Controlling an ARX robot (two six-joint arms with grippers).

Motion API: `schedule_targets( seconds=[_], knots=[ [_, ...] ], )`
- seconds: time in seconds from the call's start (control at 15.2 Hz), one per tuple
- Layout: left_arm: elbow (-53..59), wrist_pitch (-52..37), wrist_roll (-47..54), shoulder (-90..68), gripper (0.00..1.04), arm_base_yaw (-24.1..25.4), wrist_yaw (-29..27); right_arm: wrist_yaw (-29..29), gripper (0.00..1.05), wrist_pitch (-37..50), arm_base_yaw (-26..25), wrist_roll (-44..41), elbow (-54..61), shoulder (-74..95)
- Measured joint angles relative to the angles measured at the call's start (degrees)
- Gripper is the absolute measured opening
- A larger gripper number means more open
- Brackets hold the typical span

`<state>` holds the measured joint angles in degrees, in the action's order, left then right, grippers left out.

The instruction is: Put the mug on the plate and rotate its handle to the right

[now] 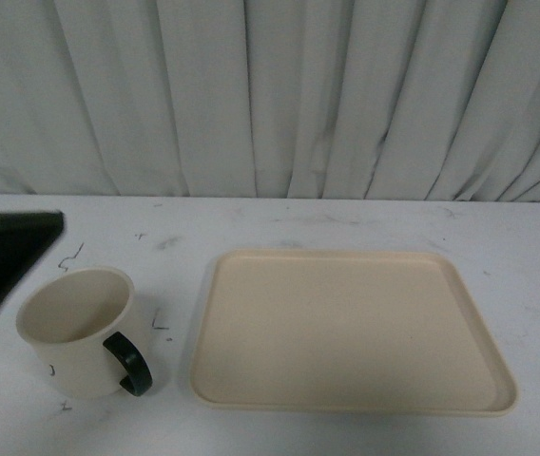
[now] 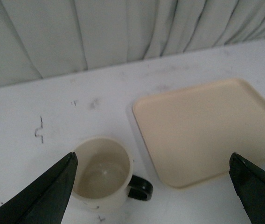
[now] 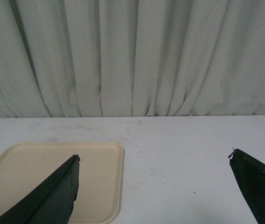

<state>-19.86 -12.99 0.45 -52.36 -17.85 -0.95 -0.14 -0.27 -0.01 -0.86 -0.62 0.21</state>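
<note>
Mug (image 1: 75, 328) stands upright on table (image 1: 251, 218), off plate (image 1: 351, 328), just beside it at its 9 o'clock; handle (image 1: 129, 364) points approx 4 o'clock in front view, so little turn is left to 3. L gripper (image 2: 152, 157) moves toward mug, jaws wide, empty, prob. for pickup. R gripper (image 3: 153, 158) wide, empty, idle. Table white, scuffed w/ dark marks; pleated grey curtain (image 1: 270, 95) behind

Setting reads as a lab or robot test bench, not a home: plain white tabletop (image 1: 365, 214) scuffed with small dark marks, backed along its far edge by a pleated pale grey curtain (image 1: 270, 95) filling the whole background
</note>
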Motion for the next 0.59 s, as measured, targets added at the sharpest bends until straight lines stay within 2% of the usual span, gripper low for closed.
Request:
schedule_targets(
  seconds=[0.07, 0.2, 0.4, 0.59],
  knots=[
    [-3.08, 2.75, -0.02, -5.60, 0.98, 0.48, 1.84, 0.00, 0.98, -0.02, 0.00, 0.02, 0.00, 0.00],
    [-7.34, 2.69, 0.22, -13.57, 0.98, 1.49, 4.09, -0.02, 0.98, -0.02, 0.00, 0.00, 0.00, 0.00],
    [-11.67, 7.58, -1.16, -24.50, 0.98, 7.02, 6.91, -0.02, 0.98, -0.02, 0.00, 0.00, 0.00, 0.00],
    [-15.39, 7.93, -1.46, -30.29, 0.98, 10.86, 8.07, -0.02, 0.98, -0.02, 0.00, 0.02, 0.00, 0.00]
  ],
)
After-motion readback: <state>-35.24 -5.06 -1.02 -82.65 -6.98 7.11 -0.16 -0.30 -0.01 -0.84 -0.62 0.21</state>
